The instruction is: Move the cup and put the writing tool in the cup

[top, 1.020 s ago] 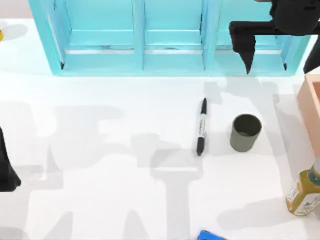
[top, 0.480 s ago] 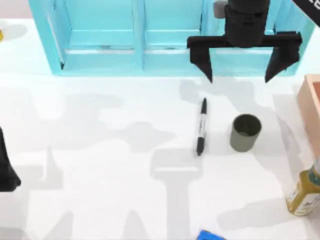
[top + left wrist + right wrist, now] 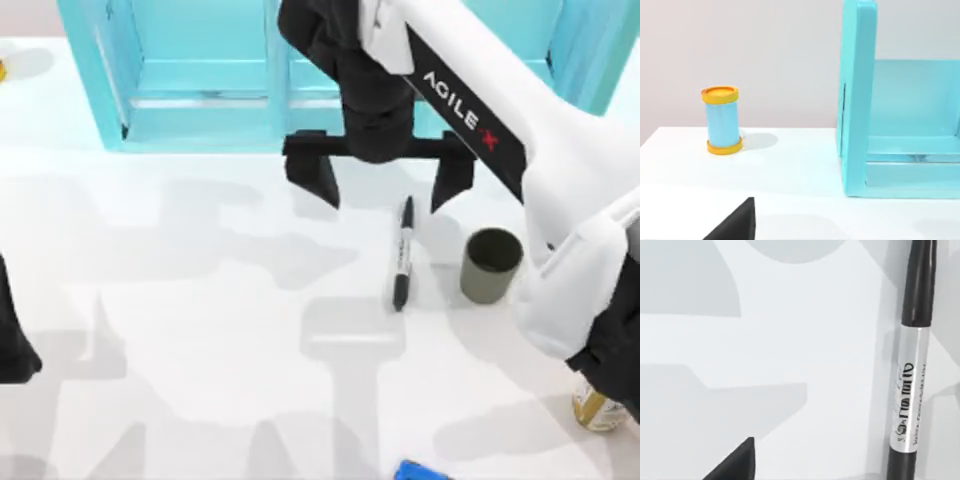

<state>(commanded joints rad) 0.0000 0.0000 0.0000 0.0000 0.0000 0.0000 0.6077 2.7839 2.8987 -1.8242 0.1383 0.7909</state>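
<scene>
The right gripper [image 3: 382, 185] hangs over the table [image 3: 200, 330] in the top view, in front of the blue shelf [image 3: 200, 90] that runs along the far edge. Its jaws stand wide apart, one finger [image 3: 318, 180] to the left and the other just above the marker [image 3: 402, 254] near its far tip (whether that finger touches the marker cannot be told). The white arm reaches in from the right edge of the table.

The marker lies flat right of the table's middle, running from far to near, its label band around the middle. In the right wrist view the marker [image 3: 912, 370] lies on the white surface with its printed band plain to read as lettering, and a black fingertip [image 3: 732, 462] shows well apart from it.

The cup [image 3: 490, 264] stands upright just beside the marker, on the side toward the right edge, apart from it.

A bottle [image 3: 598, 408] sits by the right edge, partly behind the arm, and a blue object [image 3: 420, 471] lies at the near edge.

The left gripper [image 3: 14, 335] is parked at the left edge; I cannot tell how its jaws stand. The left wrist view shows a yellow-capped can [image 3: 722, 120] standing on the table beside the shelf's end wall [image 3: 856, 100].
</scene>
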